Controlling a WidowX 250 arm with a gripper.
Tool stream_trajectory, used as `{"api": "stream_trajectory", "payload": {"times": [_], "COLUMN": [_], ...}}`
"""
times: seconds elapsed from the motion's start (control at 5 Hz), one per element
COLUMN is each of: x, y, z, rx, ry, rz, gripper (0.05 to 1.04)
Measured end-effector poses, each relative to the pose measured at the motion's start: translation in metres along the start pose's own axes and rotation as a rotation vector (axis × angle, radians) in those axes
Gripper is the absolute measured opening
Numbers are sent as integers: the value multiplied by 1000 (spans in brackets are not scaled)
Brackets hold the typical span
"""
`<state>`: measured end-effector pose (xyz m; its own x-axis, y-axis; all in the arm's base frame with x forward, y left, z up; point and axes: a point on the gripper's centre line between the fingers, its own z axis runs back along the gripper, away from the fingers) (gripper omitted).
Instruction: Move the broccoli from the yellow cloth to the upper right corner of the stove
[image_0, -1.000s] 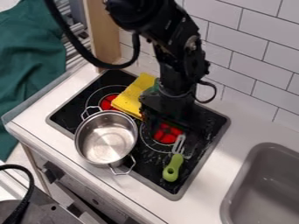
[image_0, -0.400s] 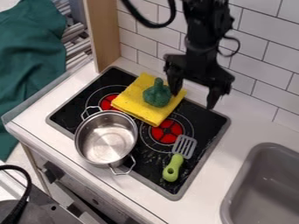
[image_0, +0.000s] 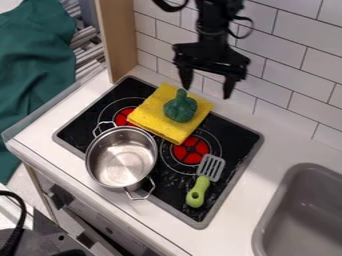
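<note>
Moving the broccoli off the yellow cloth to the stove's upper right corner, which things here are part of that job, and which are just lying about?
For the job:
- broccoli, on the cloth
- yellow cloth
- stove
- gripper, open above the counter's back edge

Just lying about:
- pot
- spatula
- sink
- green fabric
</note>
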<state>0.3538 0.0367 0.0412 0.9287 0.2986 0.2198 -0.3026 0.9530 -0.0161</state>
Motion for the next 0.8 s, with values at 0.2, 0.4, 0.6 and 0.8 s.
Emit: {"api": "stream_trajectory", "payload": {"times": [0.2,0.4,0.6,0.8], "x": [4,6,1,-1], "y": [19,24,24,27], "z": [-6,-13,-26,-33], "rx": [0,13,16,15], "ry": [-3,11,54,70], "rz": [47,22,17,15], "gripper": [1008,1008,1008,1008]}}
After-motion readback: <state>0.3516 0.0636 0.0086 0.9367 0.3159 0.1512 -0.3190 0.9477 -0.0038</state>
